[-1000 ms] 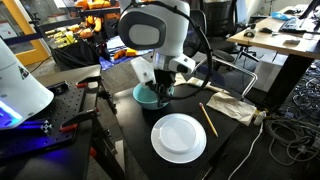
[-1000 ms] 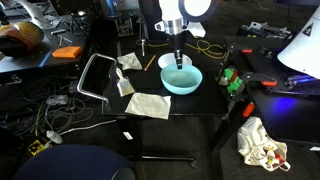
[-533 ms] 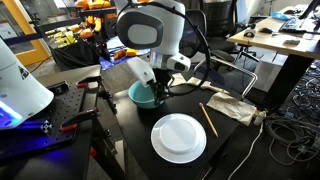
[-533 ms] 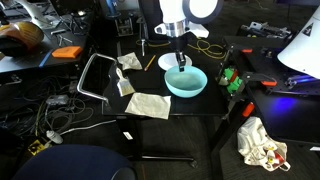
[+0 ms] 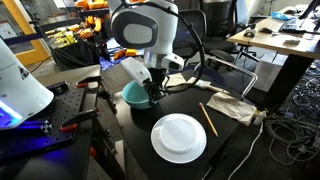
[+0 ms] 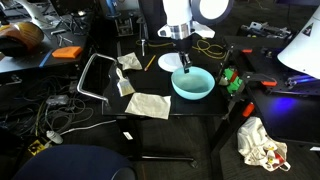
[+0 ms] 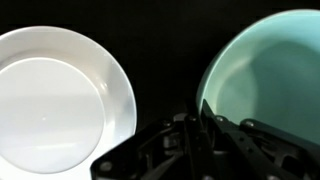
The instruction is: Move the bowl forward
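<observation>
in an exterior view the gripper (image 5: 152,93) comes down from the white arm onto the near rim of the teal bowl (image 5: 132,95). the bowl sits on the black table (image 5: 130,138) at about 10 o'clock from the white plate (image 5: 178,137), close to it but not touching. a pencil (image 5: 208,119) lies at 2 o'clock from the plate, and a pale cloth (image 5: 232,107) lies just past it in the same direction. from here the arm hides the fingertips, so their grip cannot be told.

in an exterior view from the opposite side the bowl (image 6: 193,85) stands toward the 3 o'clock edge of the table (image 6: 190,108). the gripper (image 6: 185,68) meets the bowl's rim at roughly 11 o'clock. a folded cloth (image 6: 147,105) lies at 8 o'clock from the bowl, well apart. a bent metal frame (image 6: 95,75) sits at 9 o'clock, near the table's left edge.

in the wrist view the gripper (image 7: 201,118) enters from 6 o'clock. its fingers (image 7: 187,132) are drawn close, pinching the bowl's (image 7: 270,75) rim between them. the bowl fills the 3 o'clock side, the plate (image 7: 55,95) fills the 9 o'clock side, and a dark strip of table separates them.
</observation>
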`<action>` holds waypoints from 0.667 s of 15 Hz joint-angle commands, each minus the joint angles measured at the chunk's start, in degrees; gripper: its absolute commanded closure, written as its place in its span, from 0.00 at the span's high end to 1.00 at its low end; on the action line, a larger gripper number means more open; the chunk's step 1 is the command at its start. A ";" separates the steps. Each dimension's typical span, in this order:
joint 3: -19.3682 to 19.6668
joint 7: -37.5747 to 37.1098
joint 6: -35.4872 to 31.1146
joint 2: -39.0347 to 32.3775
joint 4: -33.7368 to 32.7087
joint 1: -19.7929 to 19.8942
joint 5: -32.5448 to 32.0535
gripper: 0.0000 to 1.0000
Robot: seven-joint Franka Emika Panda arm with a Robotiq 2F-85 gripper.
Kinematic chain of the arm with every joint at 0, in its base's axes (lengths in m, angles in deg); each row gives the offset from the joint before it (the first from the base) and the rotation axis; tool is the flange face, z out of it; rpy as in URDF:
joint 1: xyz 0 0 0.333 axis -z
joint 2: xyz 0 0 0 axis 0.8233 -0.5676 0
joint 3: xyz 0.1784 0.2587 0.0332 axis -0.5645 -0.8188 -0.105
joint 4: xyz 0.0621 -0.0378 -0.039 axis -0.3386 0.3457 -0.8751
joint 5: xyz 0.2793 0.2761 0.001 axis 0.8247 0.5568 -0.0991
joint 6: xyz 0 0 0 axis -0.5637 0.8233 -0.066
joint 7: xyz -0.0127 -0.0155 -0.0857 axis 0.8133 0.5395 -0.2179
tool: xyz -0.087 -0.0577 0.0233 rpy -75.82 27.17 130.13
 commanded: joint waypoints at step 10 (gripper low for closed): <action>4.51 -2.95 -10.86 8.32 9.90 -3.47 -3.22 1.00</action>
